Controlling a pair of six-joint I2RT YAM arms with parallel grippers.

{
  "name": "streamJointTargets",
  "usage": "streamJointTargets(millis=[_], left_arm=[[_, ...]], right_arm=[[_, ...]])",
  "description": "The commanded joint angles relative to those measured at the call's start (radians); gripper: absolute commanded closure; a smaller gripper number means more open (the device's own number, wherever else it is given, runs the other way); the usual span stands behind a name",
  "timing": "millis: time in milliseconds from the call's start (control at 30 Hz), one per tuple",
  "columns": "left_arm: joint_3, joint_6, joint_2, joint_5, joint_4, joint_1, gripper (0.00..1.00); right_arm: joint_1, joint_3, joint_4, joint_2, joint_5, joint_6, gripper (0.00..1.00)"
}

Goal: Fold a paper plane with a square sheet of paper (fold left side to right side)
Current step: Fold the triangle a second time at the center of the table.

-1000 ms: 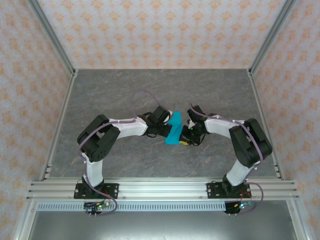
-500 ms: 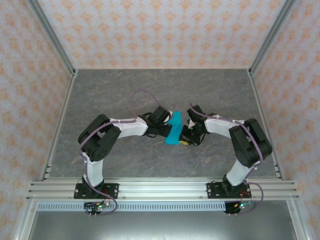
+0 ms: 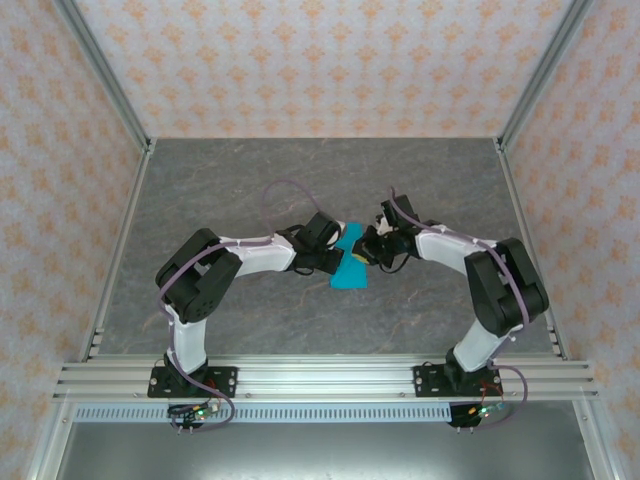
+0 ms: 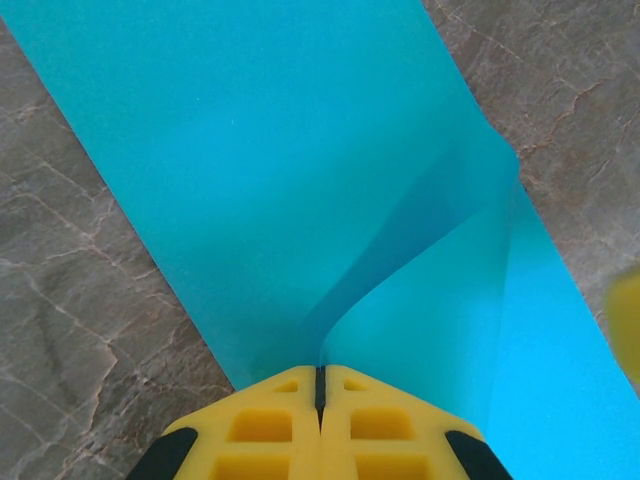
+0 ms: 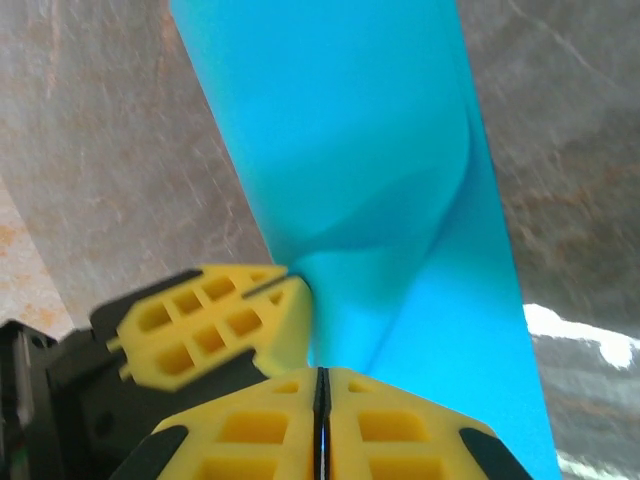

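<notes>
The square sheet of paper (image 3: 347,274) is bright cyan and lies partly folded on the grey table between my two arms. In the left wrist view the sheet (image 4: 300,150) has a flap curling up from its surface, and my left gripper (image 4: 321,372) is shut on that flap's near edge. My right gripper (image 5: 321,374) is shut and empty, in the air above the sheet (image 5: 360,150). From above, the left gripper (image 3: 336,261) and right gripper (image 3: 362,257) nearly touch over the paper. The left gripper's yellow fingers (image 5: 210,320) sit just left of the right one's.
The grey marbled table (image 3: 250,190) is bounded by aluminium rails (image 3: 120,240) on both sides and a rail bar (image 3: 320,375) at the near edge. Patterned walls enclose it. A purple cable (image 3: 285,190) loops above the left arm.
My right gripper has swung up and to the left, over the paper and closer to the left gripper. Less of the sheet shows from above. The left arm has stayed put.
</notes>
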Motion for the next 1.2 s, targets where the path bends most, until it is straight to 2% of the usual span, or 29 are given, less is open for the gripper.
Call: streamJointTargets(millis=[0, 367, 1167], left_arm=[[-0.015, 0.021, 0.027, 0.010, 0.009, 0.011, 1.00], [-0.015, 0.019, 0.028, 0.011, 0.011, 0.011, 1.00], [-0.003, 0.021, 0.031, 0.023, 0.005, 0.010, 1.00]], right_arm=[[0.007, 0.050, 0.058, 0.038, -0.018, 0.032, 0.88], [0.037, 0.084, 0.054, 0.114, -0.002, 0.030, 0.88], [0.041, 0.104, -0.118, 0.170, 0.089, -0.074, 0.88]])
